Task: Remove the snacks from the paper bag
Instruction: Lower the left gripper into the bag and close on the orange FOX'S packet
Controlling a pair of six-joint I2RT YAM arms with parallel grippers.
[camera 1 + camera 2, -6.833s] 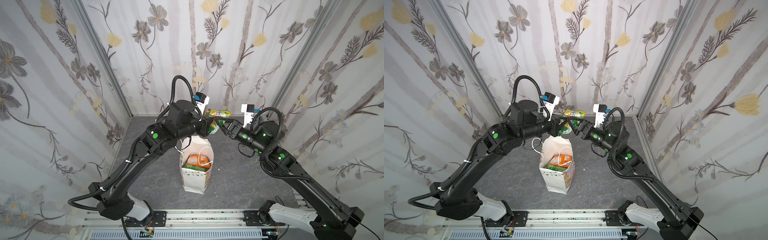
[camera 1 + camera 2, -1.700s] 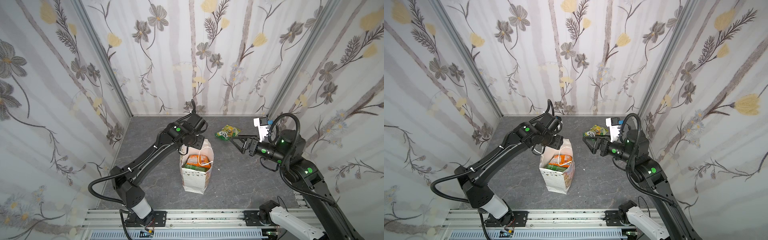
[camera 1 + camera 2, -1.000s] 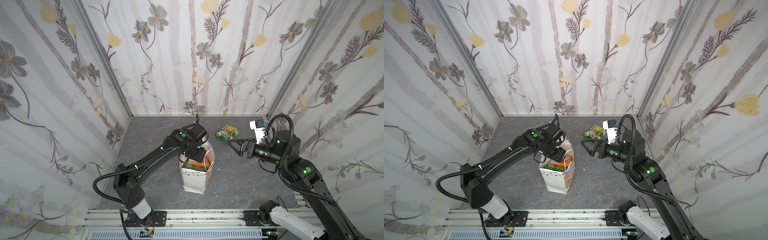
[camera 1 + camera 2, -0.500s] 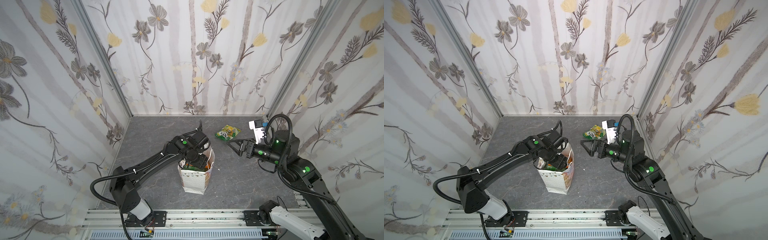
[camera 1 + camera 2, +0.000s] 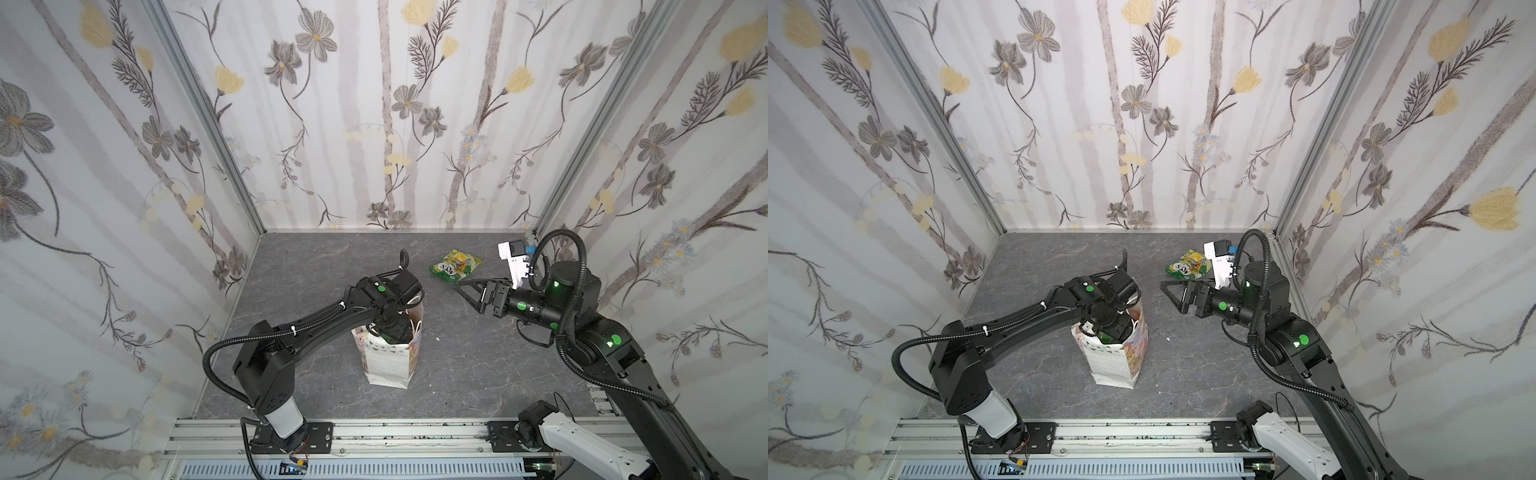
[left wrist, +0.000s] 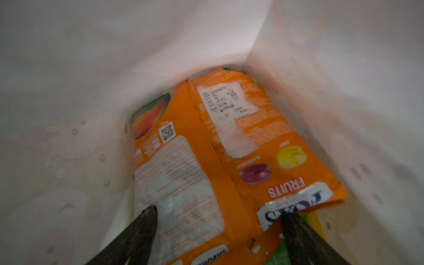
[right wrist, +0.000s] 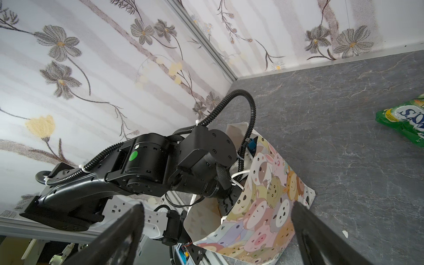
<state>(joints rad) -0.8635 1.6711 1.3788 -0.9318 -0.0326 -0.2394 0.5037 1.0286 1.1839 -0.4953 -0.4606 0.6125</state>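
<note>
The white paper bag (image 5: 388, 361) (image 5: 1113, 365) stands mid-table, its cartoon-animal face (image 7: 270, 206) turned to the right arm. My left arm's wrist (image 5: 392, 328) reaches down through the bag's mouth, so both top views hide that gripper. Inside the bag, my left gripper (image 6: 218, 216) is open over one orange snack packet with a mango picture, marked FRUITS (image 6: 263, 137). A green packet (image 6: 277, 254) peeks out beneath. A green-yellow snack (image 5: 455, 264) (image 5: 1187, 264) (image 7: 408, 121) lies on the table behind. My right gripper (image 5: 467, 291) (image 5: 1173, 293) (image 7: 218, 206) hovers open and empty, right of the bag.
Flowered walls (image 5: 386, 124) close in the grey table (image 5: 478, 374) on three sides. A metal rail (image 5: 395, 436) runs along the front edge. The bag's white cord handle (image 7: 238, 179) lies against the left arm's wrist.
My left gripper has sunk from high above the table down into the bag and its jaws have widened. The right arm has pulled back to the right and sunk a little.
</note>
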